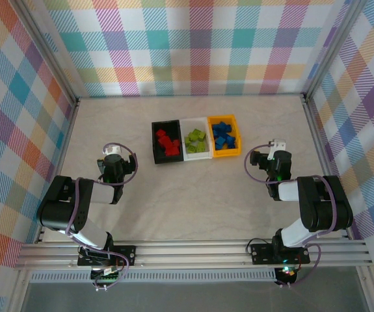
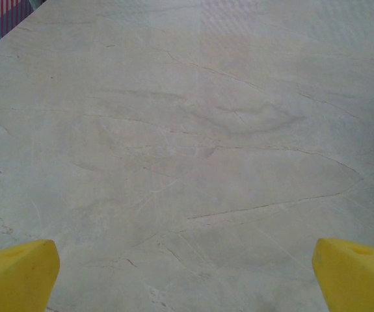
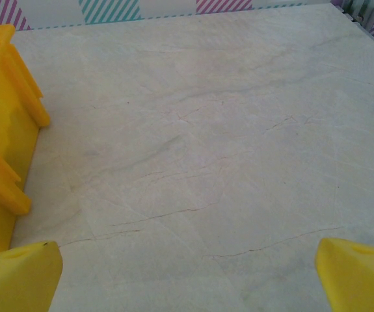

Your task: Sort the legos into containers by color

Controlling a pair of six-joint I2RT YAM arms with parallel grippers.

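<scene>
Legos point(image 1: 196, 139) in three touching bins point(image 1: 155, 144), bare table point(image 1: 187, 201) around — left fingers point(image 2: 16, 276), right fingers point(image 3: 357, 274) wide open, empty.

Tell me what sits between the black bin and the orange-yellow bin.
The white bin, holding the lime green legos, as the top external view shows.

Red bricks point(image 1: 168, 143) sit in the black bin point(image 1: 154, 140), lime green bricks point(image 1: 196, 140) in the white bin point(image 1: 197, 156), blue bricks point(image 1: 222, 135) in the orange-yellow bin point(image 1: 224, 154). The counter point(image 1: 187, 195) is pale beige (marbled with faint veins), the walls point(image 1: 193, 45) pastel plaid, the fingers point(image 2: 14, 273) yellow.
</scene>
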